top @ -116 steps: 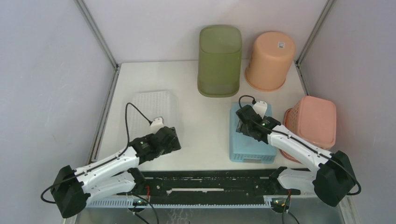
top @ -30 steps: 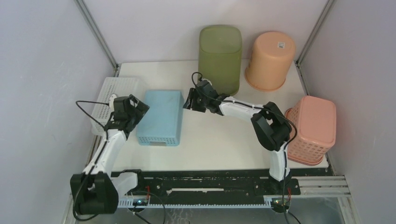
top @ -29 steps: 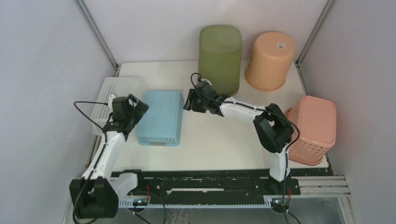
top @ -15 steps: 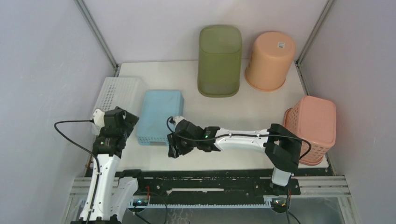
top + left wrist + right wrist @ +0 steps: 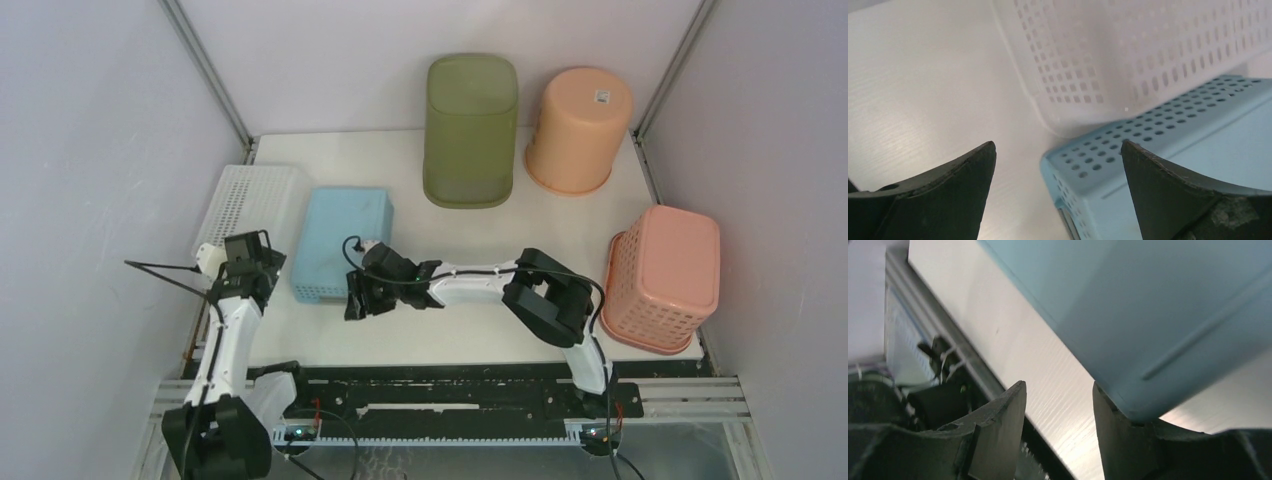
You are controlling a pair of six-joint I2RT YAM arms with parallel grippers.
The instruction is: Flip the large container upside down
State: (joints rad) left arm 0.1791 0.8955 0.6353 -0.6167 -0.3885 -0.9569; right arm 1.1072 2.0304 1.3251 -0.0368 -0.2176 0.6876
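Toward the worktop's (image 5: 450,200) left edge: blue container (image 5: 345,240), base up, just beside white basket (image 5: 250,200). Left gripper (image 5: 1058,145): spread wide, empty. Right gripper (image 5: 1058,386): half spread, nothing between, at the container's near right corner. Step judged: inversion done. Next: push it further back.

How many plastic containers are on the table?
5: white basket at left, blue basket beside it, green bin at back centre, orange bucket right of it, pink basket at right edge.

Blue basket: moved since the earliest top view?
Yes. The blue basket went left: it was right of the green bin, now left of it.
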